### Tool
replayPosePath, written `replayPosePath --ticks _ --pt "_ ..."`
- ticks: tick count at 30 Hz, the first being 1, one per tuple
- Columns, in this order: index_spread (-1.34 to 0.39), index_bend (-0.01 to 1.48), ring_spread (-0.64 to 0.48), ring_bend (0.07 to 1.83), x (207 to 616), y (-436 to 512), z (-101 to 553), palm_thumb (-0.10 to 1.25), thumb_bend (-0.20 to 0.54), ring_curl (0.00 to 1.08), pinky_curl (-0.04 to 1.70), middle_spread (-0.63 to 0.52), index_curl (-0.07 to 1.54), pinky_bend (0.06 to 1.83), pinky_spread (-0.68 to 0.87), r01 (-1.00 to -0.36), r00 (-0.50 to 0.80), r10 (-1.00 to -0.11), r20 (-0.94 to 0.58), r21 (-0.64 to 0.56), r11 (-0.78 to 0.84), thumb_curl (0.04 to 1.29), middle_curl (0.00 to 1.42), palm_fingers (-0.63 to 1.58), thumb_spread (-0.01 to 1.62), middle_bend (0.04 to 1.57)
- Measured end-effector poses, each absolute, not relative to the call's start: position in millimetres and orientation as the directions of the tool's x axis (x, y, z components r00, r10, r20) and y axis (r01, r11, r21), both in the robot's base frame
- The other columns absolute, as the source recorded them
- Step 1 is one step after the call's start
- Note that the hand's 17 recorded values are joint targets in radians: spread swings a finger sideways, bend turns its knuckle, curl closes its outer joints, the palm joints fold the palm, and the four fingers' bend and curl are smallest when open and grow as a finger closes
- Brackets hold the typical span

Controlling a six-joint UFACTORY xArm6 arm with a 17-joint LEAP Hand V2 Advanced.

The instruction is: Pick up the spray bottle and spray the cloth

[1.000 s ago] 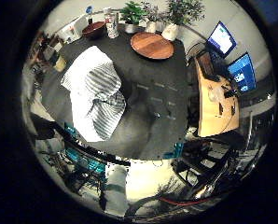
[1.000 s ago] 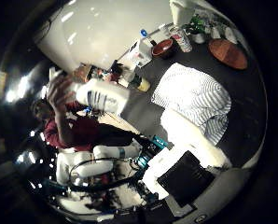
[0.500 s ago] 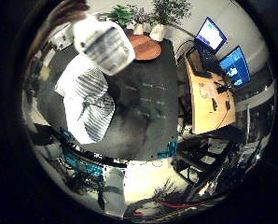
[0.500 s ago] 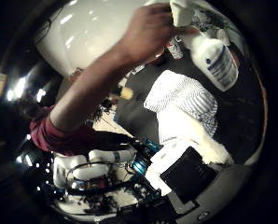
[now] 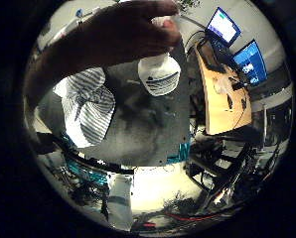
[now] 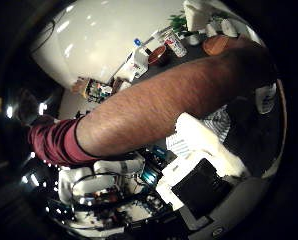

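Only white and black parts of the hand show at the edge of the thumb-side view, and I cannot tell from them whether it is open or closed. It holds nothing that can be seen, and it looks down on the dark worktop from well above.

Between the palm and the worktop, a person's hand grips the spray bottle by its top. The white body hangs over the worktop, just beside the striped cloth, which lies crumpled on the surface. The bottle's base seems clear of the worktop, though the angle makes that uncertain.

The pick-up has not begun, in my judgement: the bottle is in the person's hold, not the robot's. The next move calls for the bottle to stand free with the person's arm clear. The hand then has to come down over it, close round the neck with the trigger in reach, and turn the nozzle toward the cloth.

The bottle carries a label with dark print, too small to read. Two lit monitors stand beyond a wooden desk, and no writing on them is legible.
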State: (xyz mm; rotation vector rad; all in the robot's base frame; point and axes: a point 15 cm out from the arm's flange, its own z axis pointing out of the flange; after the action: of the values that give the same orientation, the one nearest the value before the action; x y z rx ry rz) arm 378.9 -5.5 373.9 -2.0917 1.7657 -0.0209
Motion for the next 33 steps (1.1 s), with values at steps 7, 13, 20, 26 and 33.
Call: replayPosePath --ticks 7,13,20,26,33 --pt "-0.35 0.35 0.12 0.18 373.5 -6.0 363.1 0.77 -0.017 0.14 0.26 0.02 0.42 0.19 0.36 -0.949 0.195 -0.949 -0.249 -0.293 -0.118 0.38 0.34 0.28 1.17 0.20" --pt "-0.35 0.35 0.12 0.18 376.8 -11.3 361.1 0.77 -0.017 0.14 0.26 0.02 0.42 0.19 0.36 -0.948 0.189 -0.951 -0.245 -0.296 -0.112 0.38 0.34 0.28 1.17 0.20" --pt "-0.35 0.36 0.12 0.18 375.7 -15.3 360.1 0.77 -0.017 0.14 0.27 0.02 0.42 0.19 0.36 -0.950 0.184 -0.956 -0.229 -0.290 -0.114 0.38 0.34 0.28 1.17 0.20" --pt "-0.35 0.36 0.12 0.18 376.3 -15.0 357.3 0.77 -0.017 0.14 0.27 0.01 0.42 0.19 0.35 -0.953 0.177 -0.957 -0.232 -0.282 -0.108 0.38 0.34 0.28 1.17 0.20" --pt "-0.35 0.36 0.12 0.18 377.0 -13.8 362.0 0.77 -0.017 0.14 0.26 0.01 0.42 0.19 0.35 -0.948 0.184 -0.957 -0.224 -0.299 -0.113 0.38 0.34 0.28 1.17 0.20"
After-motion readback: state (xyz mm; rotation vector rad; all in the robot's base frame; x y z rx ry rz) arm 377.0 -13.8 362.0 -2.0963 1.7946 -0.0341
